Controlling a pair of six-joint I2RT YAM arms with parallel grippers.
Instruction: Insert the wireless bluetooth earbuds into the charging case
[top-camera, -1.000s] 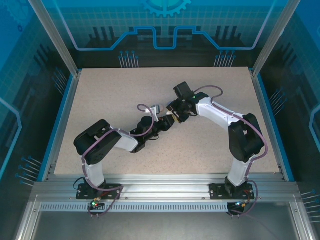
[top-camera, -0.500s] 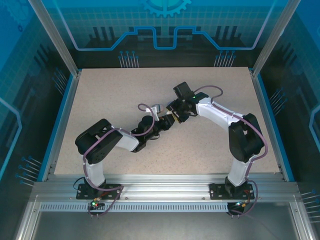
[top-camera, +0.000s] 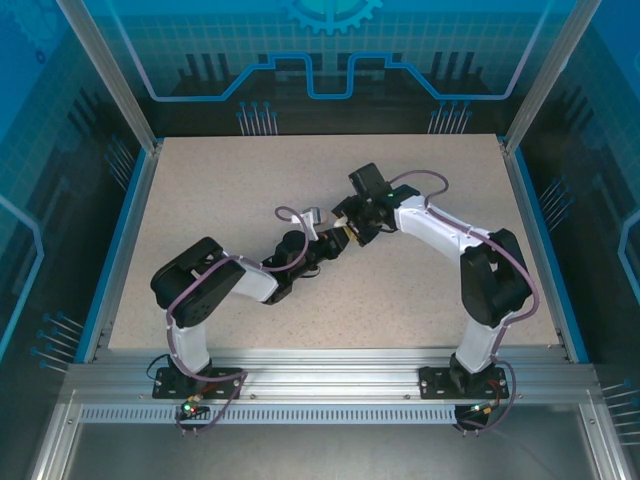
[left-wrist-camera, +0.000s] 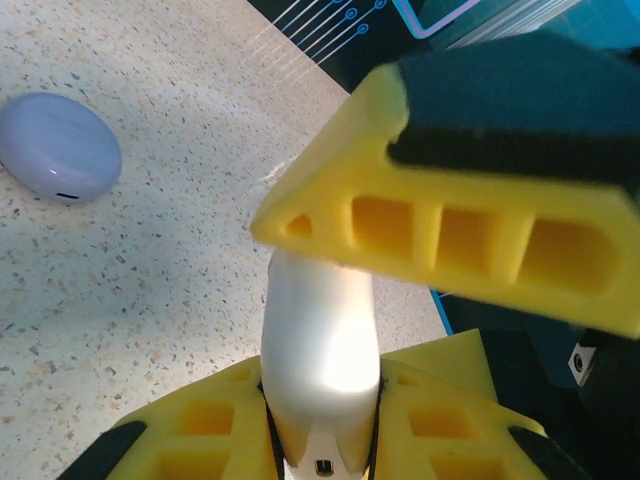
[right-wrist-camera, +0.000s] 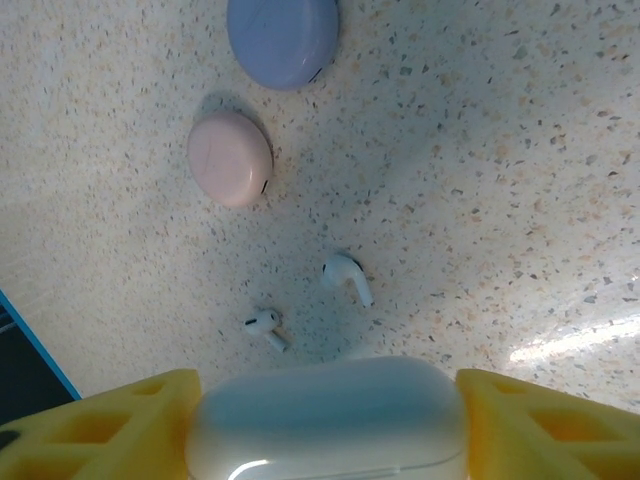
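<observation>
The counter (top-camera: 220, 190) is a pale, sandy surface flecked with dark and light grains. It has a blue strip (top-camera: 118, 250) along its sides and a slotted aluminium rail (top-camera: 330, 385) at the near edge. Clear panels printed with teal circuit lines wall the cell in, and a gear emblem (top-camera: 330, 12) sits on the back panel.

Both arms reach to the middle of the counter and meet there. The left hand (left-wrist-camera: 320, 405) has its yellow fingers pressed together on the broad faces of a glossy white charging case (left-wrist-camera: 318, 330), pinching it. The right hand (right-wrist-camera: 325, 425) has one finger at each end of the same case with no gap showing. I cannot tell whether it grips or merely flanks the case.

Two white earbuds lie loose on the counter just beyond the held case, one (right-wrist-camera: 347, 277) a little farther out than the other (right-wrist-camera: 265, 325). The two are near each other but not touching. A pink case (right-wrist-camera: 230, 158) and a purple case (right-wrist-camera: 282, 35) rest closed farther along the counter, near each other but apart.
</observation>
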